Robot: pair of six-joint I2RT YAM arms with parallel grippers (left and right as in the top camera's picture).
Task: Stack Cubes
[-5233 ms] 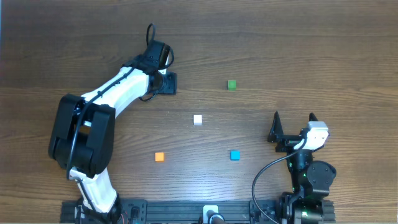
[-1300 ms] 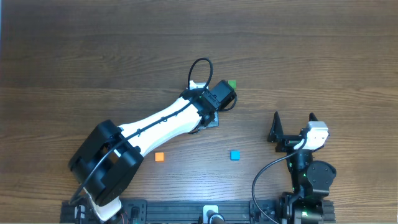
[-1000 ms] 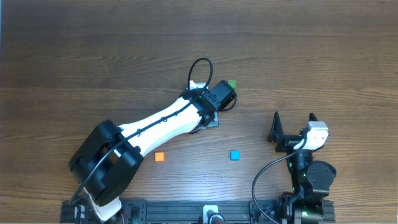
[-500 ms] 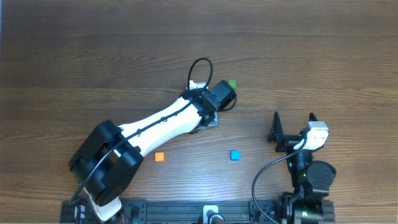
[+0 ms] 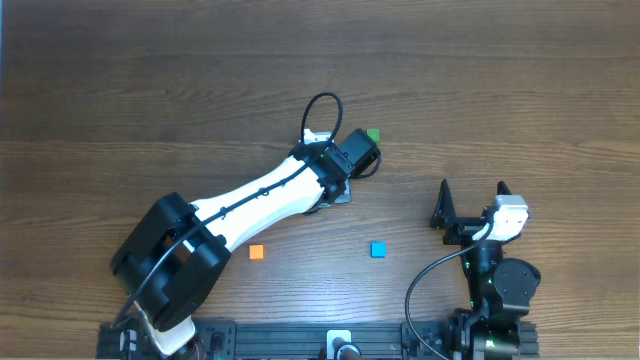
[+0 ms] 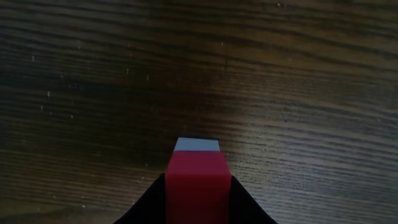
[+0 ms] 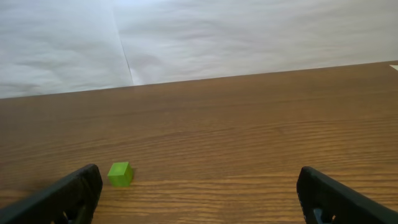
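The red cube [image 6: 198, 191] sits clamped in the left gripper [image 6: 198, 179], a dark finger pressed against each of its side faces; just past its far edge a thin strip of the white cube [image 6: 197, 145] shows, with the red one covering the rest of it; whether the two touch cannot be told. In the top view the left arm lies slantwise across the middle of the surface [image 5: 500, 80], its wrist hiding both of these cubes. The green cube [image 5: 373, 134] peeks out just beyond that wrist, on the side away from the arm bases; it also appears in the right wrist view, upright on the wood. The orange cube [image 5: 256, 252] lies close beside the left arm's forearm, nearer the bases; the blue cube [image 5: 377, 249] lies level with it, well apart, between the two arms. The right gripper [image 5: 470, 200] hangs at the right side near its own base, fingers spread wide with nothing between them. A white backdrop [image 7: 249, 37] rises behind the surface's far edge.
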